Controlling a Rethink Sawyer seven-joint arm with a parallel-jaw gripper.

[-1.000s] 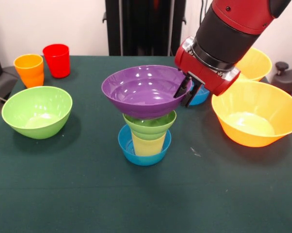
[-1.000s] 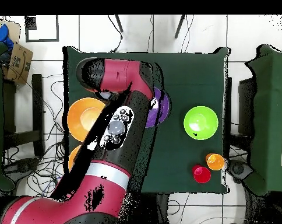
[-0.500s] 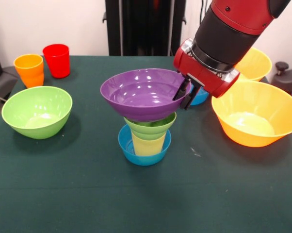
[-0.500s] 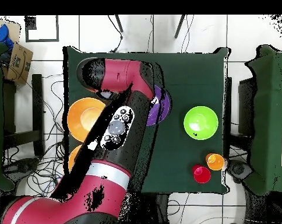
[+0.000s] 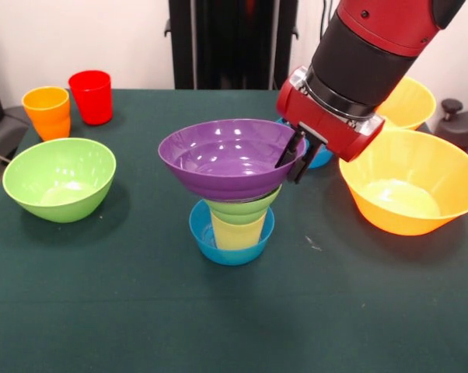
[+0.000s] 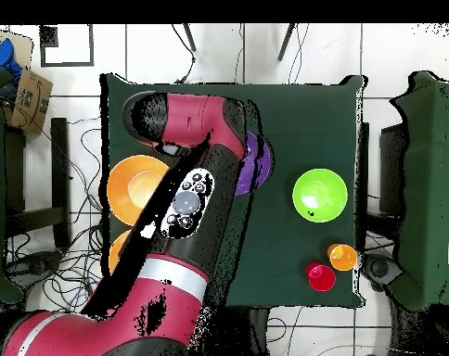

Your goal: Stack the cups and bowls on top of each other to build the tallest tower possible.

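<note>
The wide purple bowl [image 5: 228, 158] is pinched at its rim by the claw [image 5: 291, 155] and sits tilted on the small green bowl [image 5: 244, 208] of the tower [image 5: 232, 221], mid-surface. It is judged light, stiff and slippery, so a thin rim is best gripped. No writing can be read.

Arm [image 5: 374, 47] is built of thick cylindrical links: glossy red shells, black mid-section, silver ring at the wrist. A red cuff block carries the black claw [image 5: 294, 155]. Grey round buttons are seen on the overhead link [image 6: 186, 204].
</note>
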